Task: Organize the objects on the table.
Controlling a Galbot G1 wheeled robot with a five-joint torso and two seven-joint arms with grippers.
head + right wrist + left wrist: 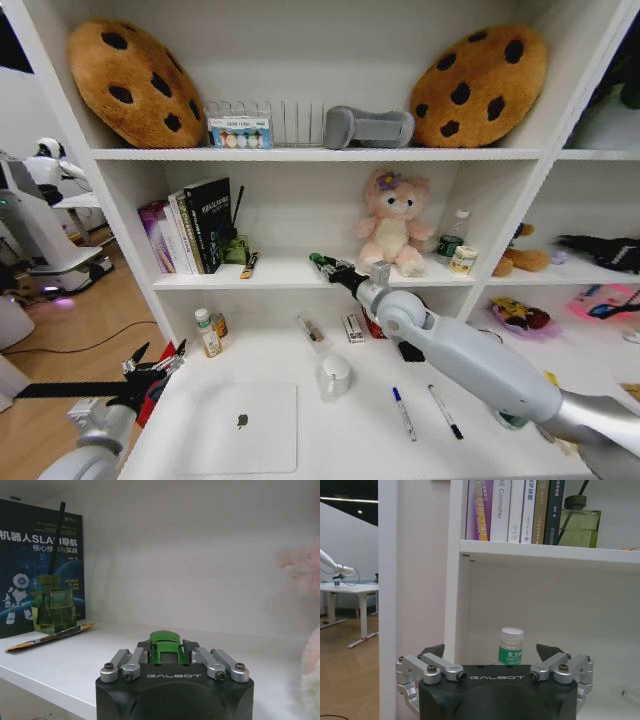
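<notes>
Right arm stretched forward and up from the lower right, wrist level. Right gripper at the middle shelf, its 2 fingers closed on a green toy car. Left arm low at the left edge; left gripper hangs with its 2 fingers spread wide, holding nothing.

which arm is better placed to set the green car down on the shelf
Right. The right gripper is shut on the green toy car and reaches over the middle shelf. The left gripper is open, low at the table's left edge.
</notes>
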